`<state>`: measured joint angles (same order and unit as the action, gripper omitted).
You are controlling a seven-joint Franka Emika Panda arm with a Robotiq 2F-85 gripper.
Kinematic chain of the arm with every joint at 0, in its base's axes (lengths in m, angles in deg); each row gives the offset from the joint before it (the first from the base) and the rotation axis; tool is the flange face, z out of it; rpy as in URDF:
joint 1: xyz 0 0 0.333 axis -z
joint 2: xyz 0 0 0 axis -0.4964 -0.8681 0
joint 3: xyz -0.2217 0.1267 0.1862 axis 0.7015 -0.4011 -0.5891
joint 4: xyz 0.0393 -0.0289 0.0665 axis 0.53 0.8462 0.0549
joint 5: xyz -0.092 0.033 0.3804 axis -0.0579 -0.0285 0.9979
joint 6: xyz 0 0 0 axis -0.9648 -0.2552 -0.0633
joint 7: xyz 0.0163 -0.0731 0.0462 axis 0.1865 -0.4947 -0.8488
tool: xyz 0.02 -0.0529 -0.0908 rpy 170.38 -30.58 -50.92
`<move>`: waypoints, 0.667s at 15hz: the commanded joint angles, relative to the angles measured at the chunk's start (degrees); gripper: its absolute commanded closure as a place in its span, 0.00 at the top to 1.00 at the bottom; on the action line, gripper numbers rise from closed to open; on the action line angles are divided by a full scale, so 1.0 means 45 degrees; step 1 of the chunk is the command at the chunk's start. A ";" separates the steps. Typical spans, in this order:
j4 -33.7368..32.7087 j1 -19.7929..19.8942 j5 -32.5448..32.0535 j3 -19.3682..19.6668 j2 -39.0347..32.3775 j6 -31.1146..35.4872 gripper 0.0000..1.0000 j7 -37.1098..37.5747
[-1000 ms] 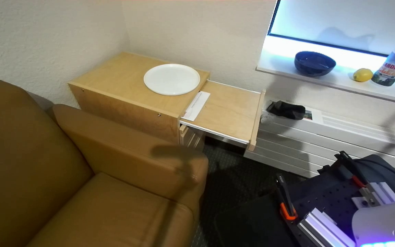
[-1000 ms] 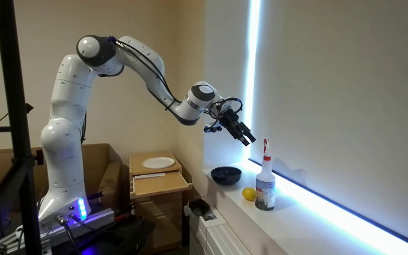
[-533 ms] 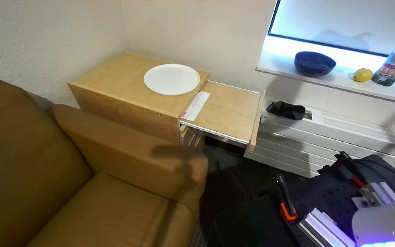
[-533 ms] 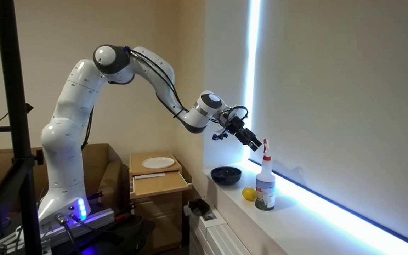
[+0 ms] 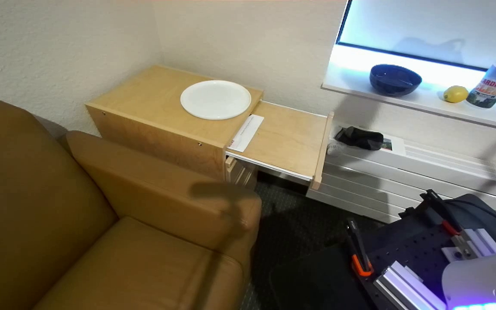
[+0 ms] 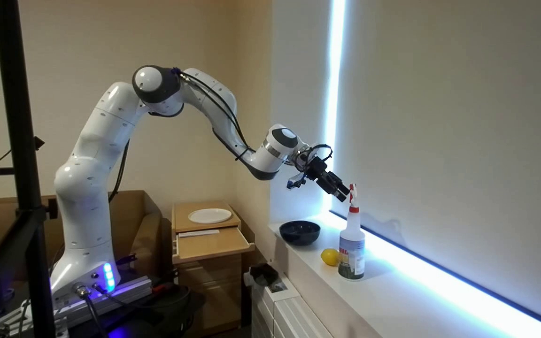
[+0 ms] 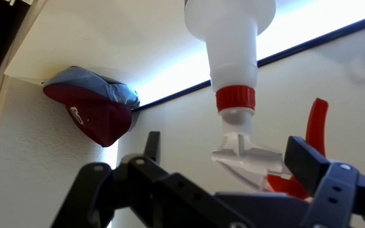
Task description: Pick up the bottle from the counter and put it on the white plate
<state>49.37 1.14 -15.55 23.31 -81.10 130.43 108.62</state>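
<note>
In an exterior view the bottle (image 6: 352, 241) is standing upright on the table (image 6: 395, 300), whose front edge is running nearby at 7 o'clock and whose white surface is stretching toward 4; a yellow object (image 6: 330, 257) is sitting just beside at 8, a dark bowl (image 6: 300, 233) at 9; the white plate (image 6: 210, 216) is lying beyond the bowl; the gripper (image 6: 344, 194) is reaching from 10, fingers (image 7: 152, 144) standing apart, the nozzle (image 7: 247, 160) showing between them in the wrist view; it is sitting lower and closer than a second ago.
</note>
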 commanded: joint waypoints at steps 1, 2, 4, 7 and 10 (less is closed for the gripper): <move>-0.0407 -0.0271 -0.0545 0.0342 -0.0490 0.0165 1.00 0.0775; -0.0602 -0.0365 -0.0749 0.0468 -0.0688 0.0286 1.00 0.1188; -0.0945 -0.0493 -0.1110 0.0574 -0.1008 0.0434 1.00 0.1898; -0.1574 -0.0626 -0.1627 0.0797 -0.1610 0.0398 1.00 0.2868; -0.2081 -0.0770 -0.2007 0.1088 -0.2248 0.0032 1.00 0.3565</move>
<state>43.60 -1.61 -22.12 26.17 -87.40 130.80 121.14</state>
